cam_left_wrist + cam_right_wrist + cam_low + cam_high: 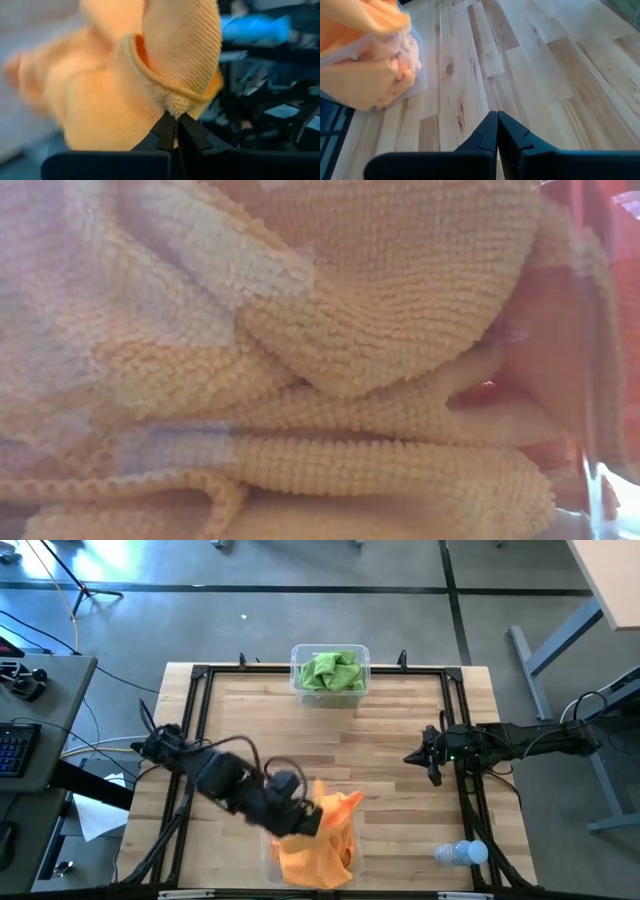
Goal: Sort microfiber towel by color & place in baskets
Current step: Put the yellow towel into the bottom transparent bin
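Two clear baskets sat on the table: the far basket held green towels, the near basket orange towels. Over the near basket, the left gripper pinched an orange towel. At the right edge, the right gripper waited, fingers closed on nothing.

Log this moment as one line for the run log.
left tool: shut on orange towel, over near basket | right tool: shut, idle | green towels: in far basket
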